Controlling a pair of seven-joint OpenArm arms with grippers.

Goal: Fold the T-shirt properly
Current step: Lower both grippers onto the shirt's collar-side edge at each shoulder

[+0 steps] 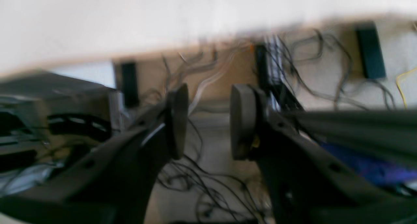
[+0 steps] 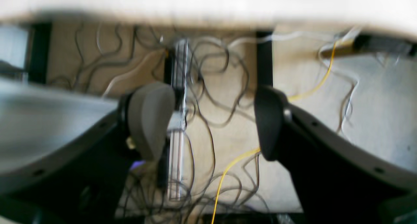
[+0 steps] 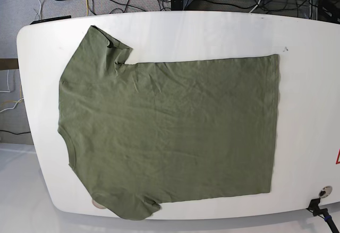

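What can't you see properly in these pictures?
- Left claw, base view: I can't find it for sure.
- Table, both wrist views: mostly cut off by the top edge, its rim blurred.
- T-shirt, base view: its underside is hidden against the table.
- Dark mark, base view: too small to tell.

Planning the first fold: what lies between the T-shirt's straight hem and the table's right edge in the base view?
Bare white tabletop, base view shows.
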